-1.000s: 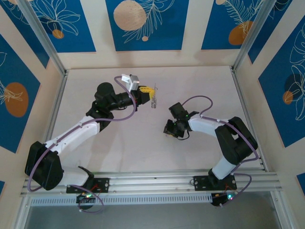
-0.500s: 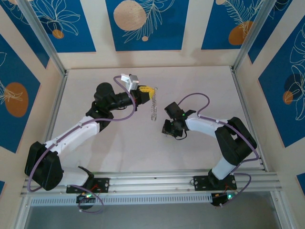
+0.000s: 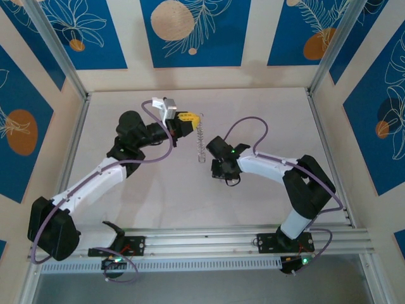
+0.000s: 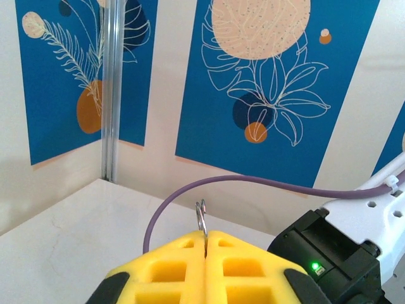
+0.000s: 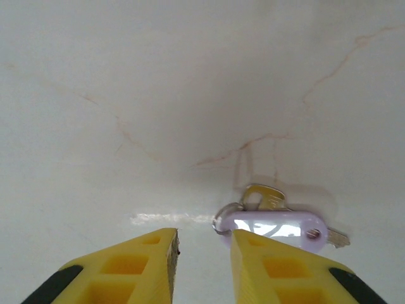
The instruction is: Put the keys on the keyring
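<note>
The left claw [image 4: 205, 237] is closed tight. It pinches the keyring [image 4: 201, 217], and the thin loop sticks up from between its yellow fingers [image 4: 168, 269]. From above, the keyring seems to hang down from that claw, but it is too thin to be sure. The right claw [image 5: 204, 239] is open a little and holds nothing. The keys [image 5: 273, 223] lie flat on the table [image 5: 126, 95], just ahead of one finger and beside the gap.

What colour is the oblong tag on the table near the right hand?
Pale lilac tag, with a silvery key behind it. The right wrist view shows it best.
</note>
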### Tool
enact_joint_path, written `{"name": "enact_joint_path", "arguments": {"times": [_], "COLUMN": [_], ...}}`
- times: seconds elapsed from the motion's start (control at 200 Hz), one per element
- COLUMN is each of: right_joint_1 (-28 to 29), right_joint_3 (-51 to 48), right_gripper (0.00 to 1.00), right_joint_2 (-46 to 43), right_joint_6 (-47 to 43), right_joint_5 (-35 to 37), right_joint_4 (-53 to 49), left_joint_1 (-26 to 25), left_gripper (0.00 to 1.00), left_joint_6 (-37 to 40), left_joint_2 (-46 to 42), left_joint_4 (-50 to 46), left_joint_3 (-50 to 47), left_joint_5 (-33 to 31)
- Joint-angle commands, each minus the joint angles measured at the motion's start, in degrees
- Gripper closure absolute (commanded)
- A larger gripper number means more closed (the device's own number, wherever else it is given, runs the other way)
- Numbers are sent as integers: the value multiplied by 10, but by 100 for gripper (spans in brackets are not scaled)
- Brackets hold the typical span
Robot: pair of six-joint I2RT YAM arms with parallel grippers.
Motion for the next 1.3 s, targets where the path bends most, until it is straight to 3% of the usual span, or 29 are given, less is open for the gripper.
{"name": "enact_joint_path", "arguments": {"times": [0.0,0.755,1.295], "right_joint_1": [8,18,17], "right_joint_3": [18,36,26], "right_gripper": [70,73,97], "right_joint_2": [22,73,49], "right_joint_6": [-7,-20,-21], "right_joint_5": [36,68,73], "right_joint_4": [-33,-35,-40], "left_joint_1": [12,24,25], "left_gripper": [100,100,100], "left_joint_6": [12,2,-2], "left_joint_2": [-23,-33,-29], "left_joint_4": [15,22,23], "left_joint_3": [-7,-16,-15], "left_joint_5": [-1,5,7]}}
